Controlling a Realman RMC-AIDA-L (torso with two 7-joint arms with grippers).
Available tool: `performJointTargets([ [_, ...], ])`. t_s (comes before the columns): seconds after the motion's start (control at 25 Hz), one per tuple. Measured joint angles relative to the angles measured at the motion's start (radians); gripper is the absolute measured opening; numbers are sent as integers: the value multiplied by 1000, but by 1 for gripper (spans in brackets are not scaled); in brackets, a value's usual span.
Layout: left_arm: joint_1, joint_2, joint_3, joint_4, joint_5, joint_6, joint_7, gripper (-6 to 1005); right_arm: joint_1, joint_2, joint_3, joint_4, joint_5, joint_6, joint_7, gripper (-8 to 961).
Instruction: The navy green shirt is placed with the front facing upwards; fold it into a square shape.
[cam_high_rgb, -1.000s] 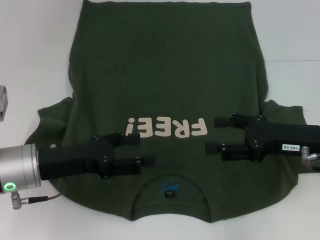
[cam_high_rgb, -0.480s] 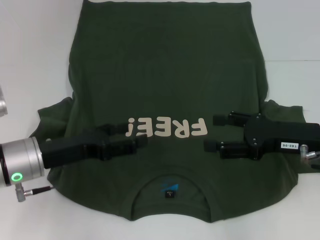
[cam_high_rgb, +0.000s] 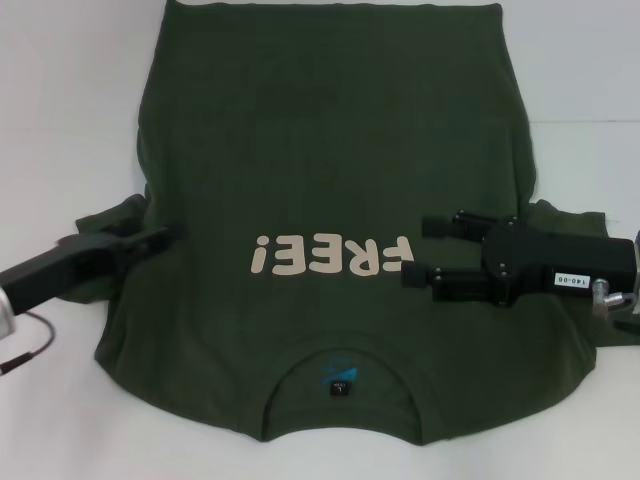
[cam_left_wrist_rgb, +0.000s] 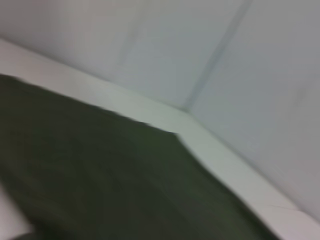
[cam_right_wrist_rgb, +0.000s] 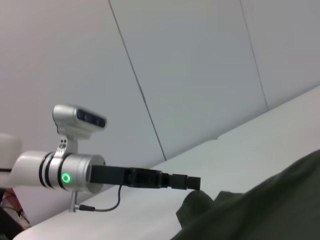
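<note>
I see the dark olive-green cotton T-shirt (cam_high_rgb: 330, 180) flat on the white table (cam_high_rgb: 70, 120); left claw (cam_high_rgb: 160, 236) at the frame's left sleeve edge, spread unclear; right claw (cam_high_rgb: 420, 250) apart, centre-right.

Both grippers are chunky black; right gripper (cam_high_rgb: 415, 252) has a white "140-06" sticker, left gripper (cam_right_wrist_rgb: 194, 183) a green-lit silver wrist.

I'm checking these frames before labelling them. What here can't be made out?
- Left gripper: open or shut cannot be told in the head view; the left wrist view shows blurred green cloth, white table and wall.
- Navy green shirt: its far hem is cut off by the head view's top edge.
- Collar label: print too small to read.
- Right gripper: open; contact with the shirt is unclear.
</note>
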Motion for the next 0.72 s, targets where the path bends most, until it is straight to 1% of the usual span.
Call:
performJointTargets([
  [0.24, 29, 1, -44, 2, 3, -130, 0, 923, 5, 2, 0, 0, 17, 2, 6, 942],
  [0.36, 33, 2, -62, 0, 4, -178, -1, 923, 9, 2, 0, 0, 17, 5, 16, 943],
  [0.52, 31, -1, -60, -7, 5, -246, -1, 922, 10, 3, 0, 0, 17, 5, 22, 944],
  [0.6, 29, -2, -60, -12, 5, -259, 0, 922, 10, 3, -1, 0, 17, 5, 26, 944],
  [0.72, 16, 0, -45, -47, 6, -309, 6, 922, 11, 3, -2, 0, 17, 5, 26, 944],
])
